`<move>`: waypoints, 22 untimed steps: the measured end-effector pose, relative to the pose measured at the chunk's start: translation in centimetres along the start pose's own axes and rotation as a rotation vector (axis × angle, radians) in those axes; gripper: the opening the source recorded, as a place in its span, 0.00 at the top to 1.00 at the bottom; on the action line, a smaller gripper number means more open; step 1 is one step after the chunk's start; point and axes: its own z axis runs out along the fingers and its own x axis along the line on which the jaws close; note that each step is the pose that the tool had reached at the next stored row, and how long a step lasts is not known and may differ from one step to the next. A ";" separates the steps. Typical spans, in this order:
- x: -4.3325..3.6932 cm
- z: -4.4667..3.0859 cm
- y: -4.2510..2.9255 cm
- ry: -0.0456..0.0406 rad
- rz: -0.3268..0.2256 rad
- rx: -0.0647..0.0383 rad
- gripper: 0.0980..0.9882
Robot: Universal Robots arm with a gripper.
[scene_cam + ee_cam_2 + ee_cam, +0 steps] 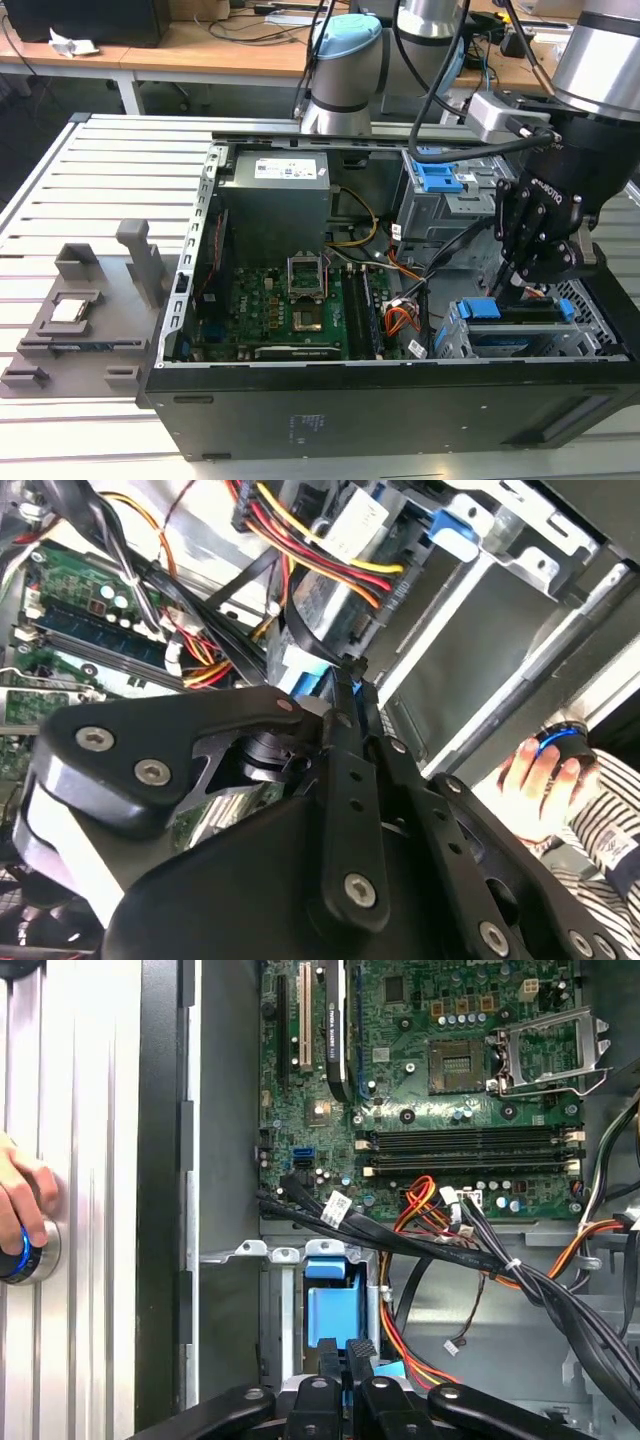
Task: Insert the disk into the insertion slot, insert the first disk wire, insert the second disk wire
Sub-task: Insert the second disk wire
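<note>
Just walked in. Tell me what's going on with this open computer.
A robot arm's gripper is down inside the open computer case, at the silver drive bay on the exterior view's right. The disk with its blue bracket sits in that bay, with the fingertips pinched together at the bracket's edge. Loose wires lie nearby. A person's hand rests on a round knob beside the case.

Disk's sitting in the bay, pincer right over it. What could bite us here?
1. The pincer sits low over the disk beside loose cables; a lateral move might snag them.
2. A person's hand rests on a knob close to the case; it may be within the arm's sweep.
</note>
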 end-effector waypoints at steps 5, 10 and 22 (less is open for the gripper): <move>1.61 0.36 -0.06 -0.0729 -0.005 -0.001 0.95; 2.25 0.47 -0.67 -0.1399 -0.010 -0.003 0.95; 1.84 0.45 -1.62 -0.1397 -0.010 -0.004 0.95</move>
